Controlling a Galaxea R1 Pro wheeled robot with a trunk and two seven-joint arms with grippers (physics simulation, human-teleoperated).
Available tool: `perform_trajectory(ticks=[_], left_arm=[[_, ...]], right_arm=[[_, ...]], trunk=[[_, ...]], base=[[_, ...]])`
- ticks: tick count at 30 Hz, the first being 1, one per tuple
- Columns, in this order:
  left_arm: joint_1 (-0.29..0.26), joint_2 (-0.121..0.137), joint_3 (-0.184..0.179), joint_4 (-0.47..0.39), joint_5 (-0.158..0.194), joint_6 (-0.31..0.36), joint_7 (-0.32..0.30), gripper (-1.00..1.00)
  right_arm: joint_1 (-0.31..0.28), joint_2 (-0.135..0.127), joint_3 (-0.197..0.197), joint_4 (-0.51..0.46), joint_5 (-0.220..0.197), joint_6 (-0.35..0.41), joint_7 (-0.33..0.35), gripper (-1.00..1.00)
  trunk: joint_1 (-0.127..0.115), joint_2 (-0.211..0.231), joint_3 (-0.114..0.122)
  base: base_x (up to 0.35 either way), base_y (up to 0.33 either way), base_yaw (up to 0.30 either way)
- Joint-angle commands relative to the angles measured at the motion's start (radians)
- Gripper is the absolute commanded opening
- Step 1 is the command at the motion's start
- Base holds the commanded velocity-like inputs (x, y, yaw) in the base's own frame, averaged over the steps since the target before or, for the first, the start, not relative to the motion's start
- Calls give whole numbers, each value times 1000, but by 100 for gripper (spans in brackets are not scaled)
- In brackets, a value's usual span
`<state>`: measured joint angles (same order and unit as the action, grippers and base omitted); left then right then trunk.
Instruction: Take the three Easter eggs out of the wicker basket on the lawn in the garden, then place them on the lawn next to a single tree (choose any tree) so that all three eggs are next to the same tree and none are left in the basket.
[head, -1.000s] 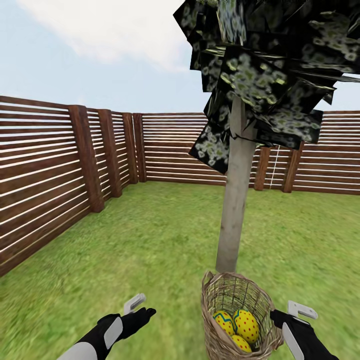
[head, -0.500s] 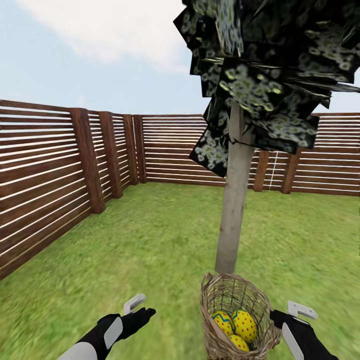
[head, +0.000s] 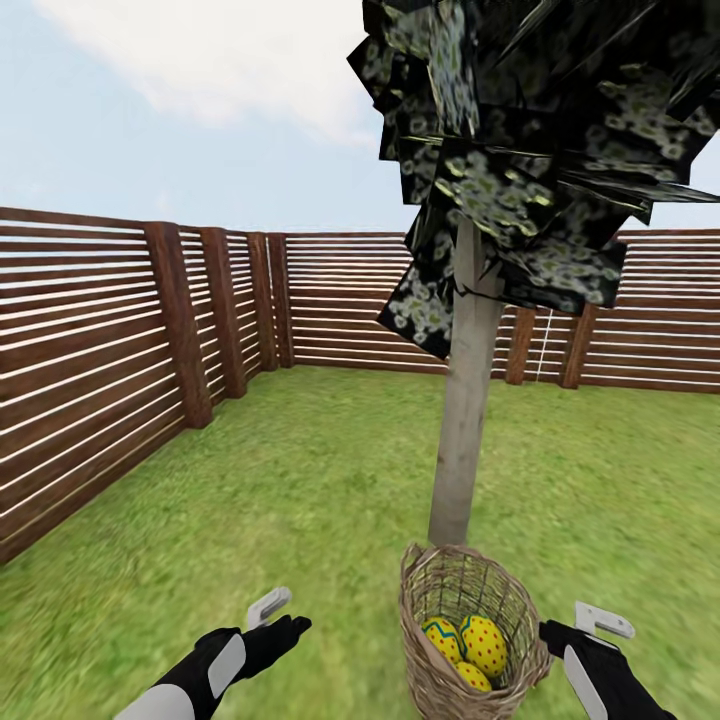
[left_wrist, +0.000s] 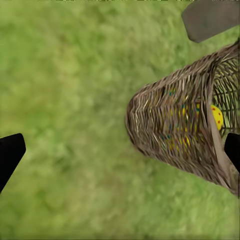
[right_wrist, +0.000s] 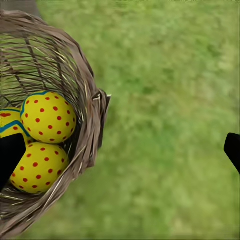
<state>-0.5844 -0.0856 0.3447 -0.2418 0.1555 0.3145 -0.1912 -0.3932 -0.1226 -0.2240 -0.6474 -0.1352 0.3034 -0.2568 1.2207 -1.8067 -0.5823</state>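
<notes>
While I hold just short of the tree (head: 462, 420), the wicker basket (head: 432, 600) sits on the lawn (head: 300, 480) at the trunk foot, all three eggs (head: 483, 645) inside. Unloading not begun. L gripper (head: 275, 625) and R gripper (head: 572, 632): fingers apart, nothing held. Next, I reckon: R over the rim, onto the red-dotted egg (right_wrist: 48, 117).
</notes>
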Motion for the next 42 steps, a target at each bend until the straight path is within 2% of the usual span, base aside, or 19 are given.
perform_trajectory(ticks=[1,13,17,19,28,36,42], left_arm=[[0,0,2,-2,10,8,0,100],[0,0,2,-2,10,8,1,100],[-6,-16,4,-4,1,3,-1,100],[5,-13,3,7,-4,1,-2,100],[57,-9,2,55,-17,-50,-2,100],[100,-11,1,58,-16,-91,-1,100],[100,-11,2,58,-16,-92,-1,100]], right_arm=[[0,0,2,-2,-11,3,-5,100],[-1,0,2,-2,-11,3,-5,100],[-1,18,-20,-3,-2,0,-9,100],[4,22,-17,8,-3,-7,-8,100],[10,8,-14,59,-3,-57,-7,100],[11,8,-14,104,-3,-102,-7,100],[11,8,-14,136,-3,-130,-7,100]], trunk=[[-4,7,2],[-50,91,40],[-50,90,40],[-50,90,40],[-50,90,40],[-81,146,65],[-104,188,83]], base=[[-4,0,0],[-1,0,0],[0,0,0],[0,0,0],[0,0,0],[0,0,0],[0,0,0]])
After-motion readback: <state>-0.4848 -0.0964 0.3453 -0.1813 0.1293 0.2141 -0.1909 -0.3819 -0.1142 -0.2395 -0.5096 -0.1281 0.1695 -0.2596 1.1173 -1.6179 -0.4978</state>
